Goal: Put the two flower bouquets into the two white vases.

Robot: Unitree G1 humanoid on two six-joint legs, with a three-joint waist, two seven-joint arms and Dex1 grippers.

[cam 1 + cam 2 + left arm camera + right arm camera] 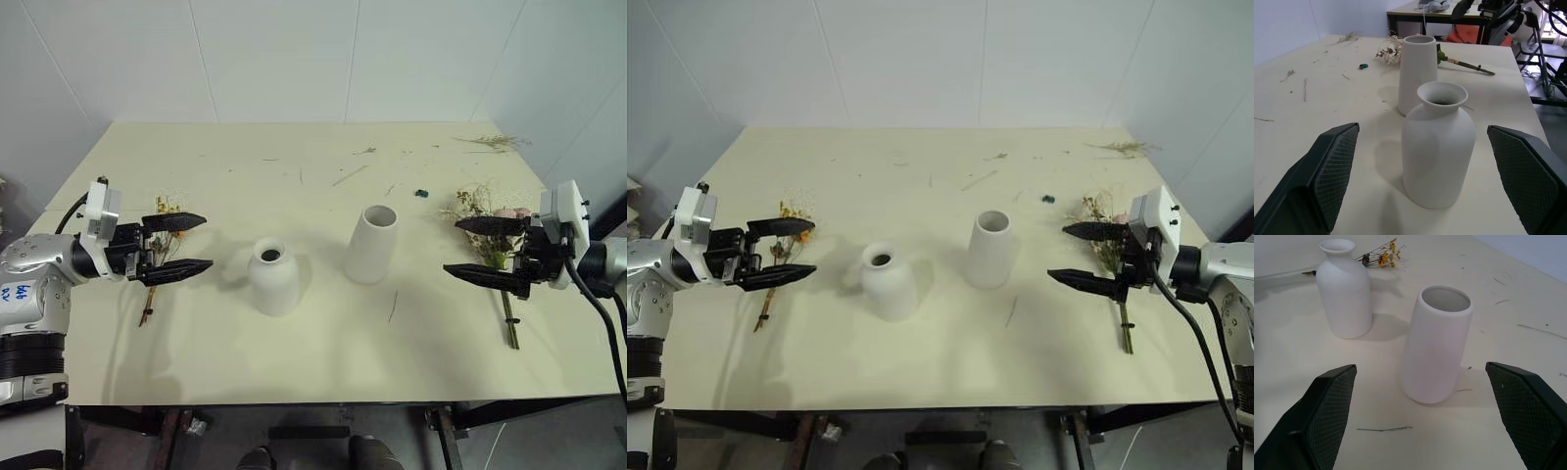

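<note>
1. Left gripper point(176, 247): I see its fingers spread wide and empty above the table point(294, 362), pointing toward the vases; it covers part of the small sprig point(160, 245).
2. Small sprig: thin stem, yellow-orange heads, lying flat at the table's left.
3. Short vase point(273, 278): matte white, rounded, narrow flared neck, upright, left of centre.
4. Tall vase point(372, 244): matte white tapered cylinder, wide mouth, upright, just right of the short one.
5. Big bouquet point(495, 245): lying flat at right; the pink rose and pale grasses are partly hidden behind the right gripper point(483, 251).
6. Right gripper: I see it released, fingers wide, empty.
</note>
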